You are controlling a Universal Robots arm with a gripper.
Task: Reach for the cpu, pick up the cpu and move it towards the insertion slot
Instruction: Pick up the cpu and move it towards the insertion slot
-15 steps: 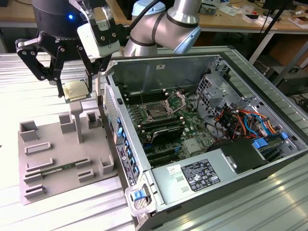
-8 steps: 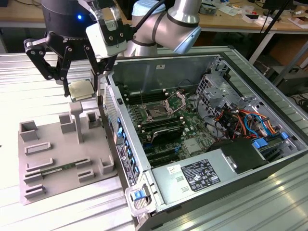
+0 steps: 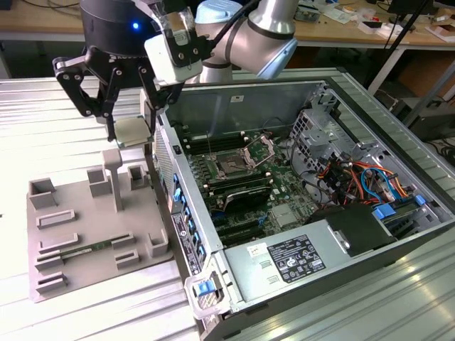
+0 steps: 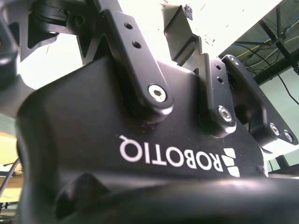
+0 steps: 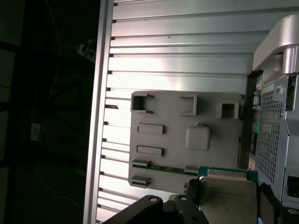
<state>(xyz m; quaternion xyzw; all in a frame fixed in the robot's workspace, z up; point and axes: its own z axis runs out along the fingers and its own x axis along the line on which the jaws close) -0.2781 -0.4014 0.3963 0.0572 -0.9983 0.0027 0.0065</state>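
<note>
The open computer case (image 3: 298, 206) fills the right and centre of the exterior view, lying on its side on the ribbed metal table (image 3: 43, 114), its green motherboard (image 3: 249, 177) exposed. Left of the case, in the lower left of that frame, sits a grey holder tray (image 3: 78, 220) with raised brackets and a short post, and a thin green memory stick (image 3: 89, 249) lies in one of its grooves. The arm (image 3: 249, 28) comes in from the top centre of the frame, and its black gripper (image 3: 128, 131) hangs in the upper left, above the tray's far end and just beside the case wall. Its jaws are set wide on the cpu (image 3: 131, 131), a pale square plate lifted clear of the tray; in the first wrist view the cpu (image 5: 229, 200) shows at the lower right, silver top with a greenish rim, pinched between dark fingers (image 5: 192, 186). The insertion slot (image 3: 232, 167), a dark square framed by shiny metal, sits mid-frame on the motherboard, well apart from the held chip
</note>
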